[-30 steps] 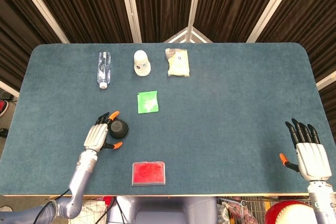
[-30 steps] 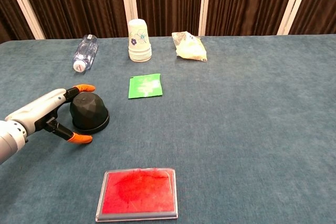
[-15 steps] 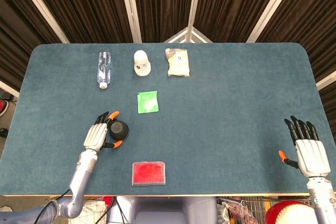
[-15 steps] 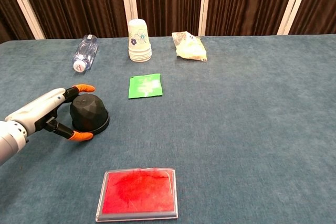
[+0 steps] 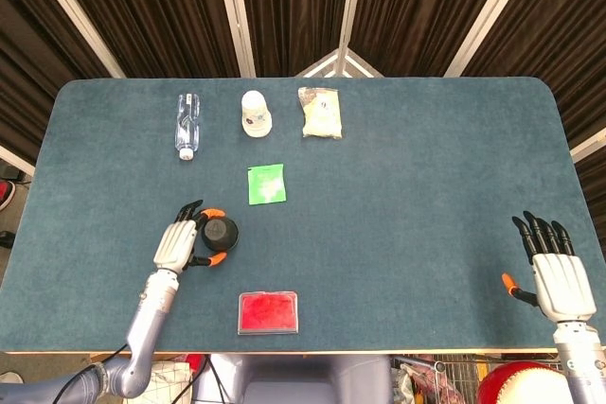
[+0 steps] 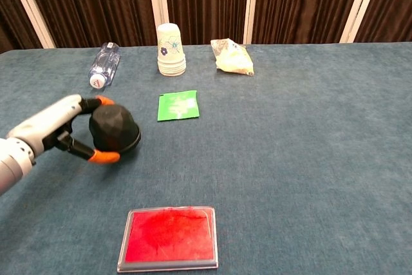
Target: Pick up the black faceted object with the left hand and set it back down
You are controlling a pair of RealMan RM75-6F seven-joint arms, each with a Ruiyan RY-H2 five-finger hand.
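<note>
The left hand (image 6: 61, 127) has the black faceted object (image 6: 114, 129) in its grasp, the orange-tipped fingers (image 6: 104, 156) wrapped round it from the left, one tip over the top edge and one beneath the rim. From the chest view the object looks tilted and raised a little off the blue counter (image 6: 309, 133), its flared base turned toward the right. In the head view the same hand (image 5: 179, 243) sits at the left front part of the counter with the dark object (image 5: 221, 232) just past its fingertips.

The right hand (image 5: 559, 276) hovers far over at the right front corner, palm down, its dark fingers (image 5: 540, 232) spread apart and straight, nothing in them.

Just ahead of the held object lies a small green packet (image 6: 177, 105), flat on the cloth. Along the far side there is a clear plastic bottle (image 6: 103, 64) on its side with the cap toward the front, then a stack of white paper cups (image 6: 170, 50) standing upside down, then a pale yellowish bag (image 6: 233, 58). Near the front edge, to the right of the left forearm, lies a red rectangular tray (image 6: 169, 237) with a clear rim.
</note>
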